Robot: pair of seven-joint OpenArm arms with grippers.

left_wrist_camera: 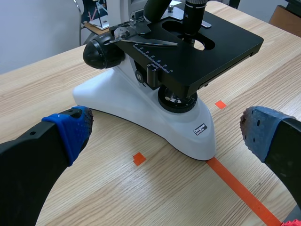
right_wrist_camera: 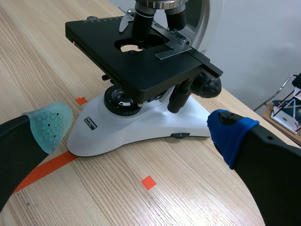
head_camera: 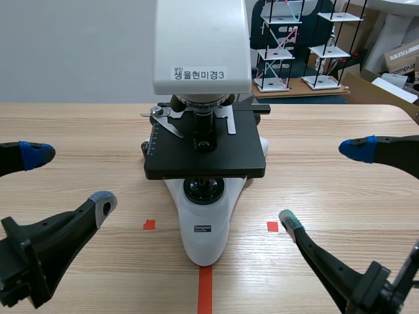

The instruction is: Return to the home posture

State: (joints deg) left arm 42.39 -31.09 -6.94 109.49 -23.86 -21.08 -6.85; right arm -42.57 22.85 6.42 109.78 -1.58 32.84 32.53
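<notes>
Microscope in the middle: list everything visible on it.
The white-bodied microscope stands upright on the wooden table, base nose at the orange tape line. Glossy white base and head, labelled; black square stage with metal slide clips; dark objective over the stage opening; black focus knobs at both sides. Only the table touches it.

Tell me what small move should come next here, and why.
Probably draw both grippers straight back toward the robot. The left gripper and right gripper are open and hold nothing, one on each side of the microscope, neither touching it; backing off without swinging inward seems the safest way home.
</notes>
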